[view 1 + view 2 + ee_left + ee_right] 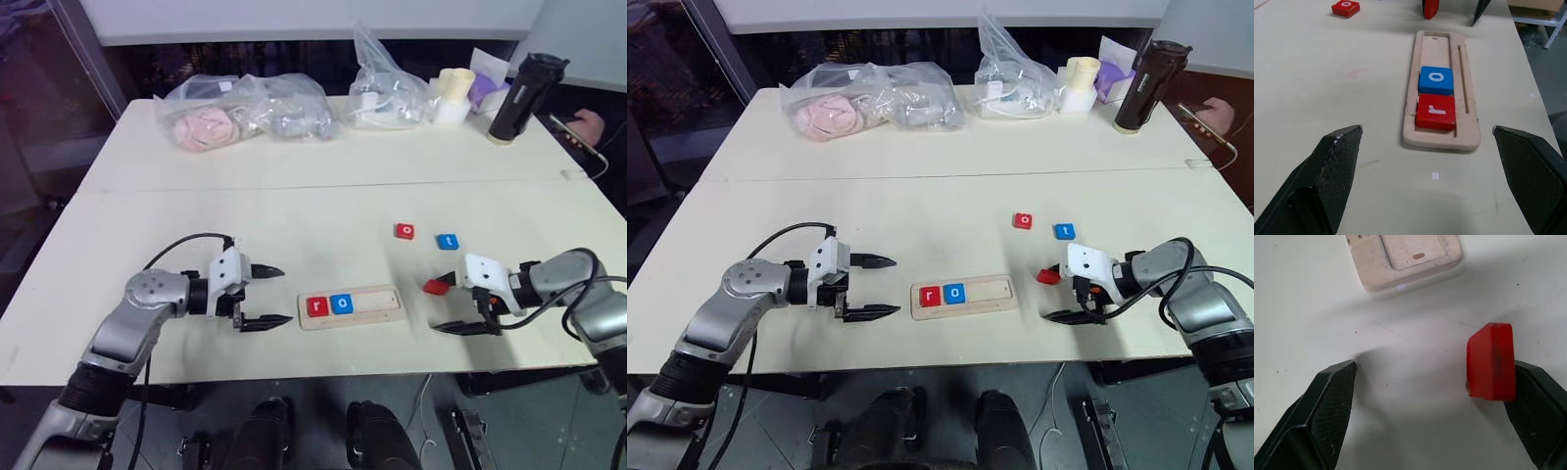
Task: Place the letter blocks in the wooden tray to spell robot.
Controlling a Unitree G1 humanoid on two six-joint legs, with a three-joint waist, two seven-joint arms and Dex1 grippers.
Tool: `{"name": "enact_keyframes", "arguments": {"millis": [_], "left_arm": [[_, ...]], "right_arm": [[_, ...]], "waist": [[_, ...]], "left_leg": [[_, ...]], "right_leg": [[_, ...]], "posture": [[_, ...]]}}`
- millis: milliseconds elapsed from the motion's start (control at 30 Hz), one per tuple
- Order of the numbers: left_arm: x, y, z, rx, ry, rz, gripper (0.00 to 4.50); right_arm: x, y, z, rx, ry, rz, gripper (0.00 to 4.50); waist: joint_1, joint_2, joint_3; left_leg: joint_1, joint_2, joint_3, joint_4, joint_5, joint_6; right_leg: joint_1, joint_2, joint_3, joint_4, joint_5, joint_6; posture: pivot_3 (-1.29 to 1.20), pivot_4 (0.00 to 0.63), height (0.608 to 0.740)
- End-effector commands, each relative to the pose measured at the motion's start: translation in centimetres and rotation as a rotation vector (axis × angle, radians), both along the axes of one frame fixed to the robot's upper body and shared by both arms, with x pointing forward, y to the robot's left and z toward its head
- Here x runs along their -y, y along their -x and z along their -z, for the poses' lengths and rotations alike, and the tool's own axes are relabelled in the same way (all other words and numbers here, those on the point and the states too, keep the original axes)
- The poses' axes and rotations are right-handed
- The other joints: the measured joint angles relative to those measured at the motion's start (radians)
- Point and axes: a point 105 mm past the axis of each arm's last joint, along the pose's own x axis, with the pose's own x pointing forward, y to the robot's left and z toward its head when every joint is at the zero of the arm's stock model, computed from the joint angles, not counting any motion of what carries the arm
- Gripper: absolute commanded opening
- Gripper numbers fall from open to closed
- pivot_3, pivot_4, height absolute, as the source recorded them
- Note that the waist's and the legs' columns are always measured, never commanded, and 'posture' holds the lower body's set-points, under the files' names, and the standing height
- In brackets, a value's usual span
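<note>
Both grippers stand with their fingers spread wide and hold nothing. Low in the left eye view, left of centre, the left gripper [263,296] points at the near end of the wooden tray [382,313]. At the lower right the right gripper [468,309] hangs over the table [323,196], with a red block [1490,360] tilted on edge against one finger [1537,416]. A red r block [1436,111] and a blue o block [1436,80] sit side by side in the tray's left half. Above and right of the tray lie a red o block [405,231] and a blue t block [447,241], slightly apart.
</note>
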Motion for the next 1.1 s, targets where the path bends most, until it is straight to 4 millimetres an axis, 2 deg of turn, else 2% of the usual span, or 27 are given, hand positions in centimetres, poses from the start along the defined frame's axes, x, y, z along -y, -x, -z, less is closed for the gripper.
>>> {"name": "enact_keyframes", "arguments": {"millis": [33,233,500,733,1100], "left_arm": [[-0.2,0.1,-1.0,0.042,0.004,0.002,4.5],[-0.1,0.2,-0.9,0.04,0.003,-0.001,4.5],[0.3,-0.4,-1.0,0.051,0.012,0.003,4.5],[0.5,-0.5,-0.9,0.05,0.015,0.014,4.5],[0.4,-0.4,-0.9,0.05,0.007,0.015,4.5]], "right_arm": [[-0.3,-0.3,-1.5,0.053,-0.009,-0.018,4.48],[-0.9,0.9,-2.9,0.066,-0.017,-0.045,4.48],[-0.7,3.1,-3.0,0.032,0.014,-0.047,4.48],[-1.0,1.2,-4.3,0.123,-0.027,0.039,4.48],[0.1,-0.3,-1.2,0.067,0.033,0.042,4.48]], "waist": [[0.0,0.0,0.0],[0.003,0.0,0.0],[0.0,0.0,0.0],[0.001,0.0,0.0],[-0.001,0.001,0.0]], "left_leg": [[0.0,0.0,0.0,0.0,0.0,0.0],[0.0,0.0,0.0,0.0,0.0,0.0],[-0.001,0.0,0.0,0.002,-0.002,-0.002],[-0.001,0.0,0.0,0.002,-0.001,-0.002],[0.0,0.0,0.0,0.004,0.0,0.0]], "right_leg": [[0.0,0.0,0.0,0.0,0.0,0.0],[0.0,0.0,0.0,0.0,0.0,0.0],[0.001,-0.001,0.0,0.0,0.0,0.0],[0.0,-0.001,0.0,0.0,0.0,0.0],[0.001,0.0,0.0,0.001,0.0,0.0]], "posture": [[0.0,0.15,0.738],[0.0,0.15,0.738],[0.0,0.15,0.738],[0.0,0.15,0.738],[0.0,0.15,0.738]]}}
